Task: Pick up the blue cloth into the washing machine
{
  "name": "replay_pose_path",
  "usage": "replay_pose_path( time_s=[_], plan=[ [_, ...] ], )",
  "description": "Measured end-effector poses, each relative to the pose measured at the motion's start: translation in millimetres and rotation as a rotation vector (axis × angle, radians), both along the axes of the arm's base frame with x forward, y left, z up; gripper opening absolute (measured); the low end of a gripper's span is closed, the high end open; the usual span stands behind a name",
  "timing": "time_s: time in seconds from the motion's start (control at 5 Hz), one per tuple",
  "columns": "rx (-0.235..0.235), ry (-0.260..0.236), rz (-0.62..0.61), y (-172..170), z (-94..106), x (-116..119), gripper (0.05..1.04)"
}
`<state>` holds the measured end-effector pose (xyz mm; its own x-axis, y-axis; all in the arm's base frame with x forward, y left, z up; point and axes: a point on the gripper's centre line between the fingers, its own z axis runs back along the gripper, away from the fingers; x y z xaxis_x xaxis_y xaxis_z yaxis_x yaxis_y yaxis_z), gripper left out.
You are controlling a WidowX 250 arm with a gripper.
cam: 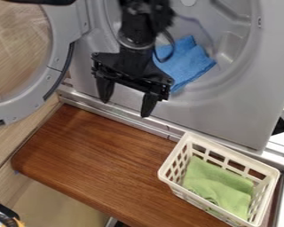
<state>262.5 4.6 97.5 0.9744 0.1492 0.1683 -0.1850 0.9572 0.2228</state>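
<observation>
Claw [125, 109] hung open & empty, upper ctr; blue cloth [187, 63] lay up & right of it, already in washing machine [227, 113], prob. done.

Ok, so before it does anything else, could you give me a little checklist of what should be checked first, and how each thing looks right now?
1. Washing machine door swung open: ok.
2. Blue cloth inside the machine's round opening: ok.
3. Pincer open, with nothing between its fingers: ok.
4. Dark cable on the arm not touching the blue cloth: cannot tell; it loops in front of the cloth from this angle.
5. Green cloth in the white basket, apart from the blue one: ok.
6. Arm out of the doorway, so the door could close: not ok; it hangs in front of the opening.
</observation>
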Motion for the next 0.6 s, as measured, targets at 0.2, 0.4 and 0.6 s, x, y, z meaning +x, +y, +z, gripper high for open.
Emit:
replay_pose_path(
  time_s=[0.2,0.4,0.6],
  plan=[
    [-0.014,0.016,0.093,23,8.8,-27,1.000],
    [0.037,0.025,0.162,29,21.8,-51,1.000],
    [0.035,0.037,0.254,47,14.4,-70,1.000]
  ],
)
